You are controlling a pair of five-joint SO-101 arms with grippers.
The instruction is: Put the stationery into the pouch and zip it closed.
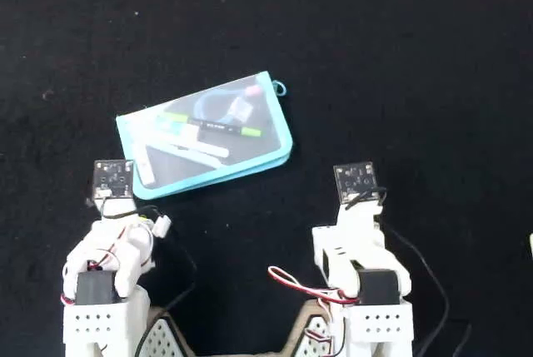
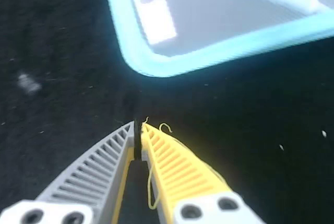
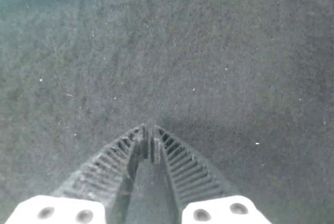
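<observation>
Left claw (image 2: 138,130) and right claw (image 3: 150,132) are both pressed together on nothing, sitting by the near edge of the surface (image 1: 416,82), probably because the pouch (image 1: 250,153), left of centre, already holds the stationery (image 1: 212,128) and looks zipped.

Counter (image 1: 400,74): wide black cloth shows beyond the pouch (image 1: 204,136) and to either side of it; room to pass there. Pouch lies flat and tilted at mid-counter, the obstacle ahead of the left arm. Left gripper (image 2: 136,130), fingers together, near its rounded corner, a dark strip between. Right gripper (image 3: 150,136), fingers together, over bare cloth, pouch well apart.
</observation>
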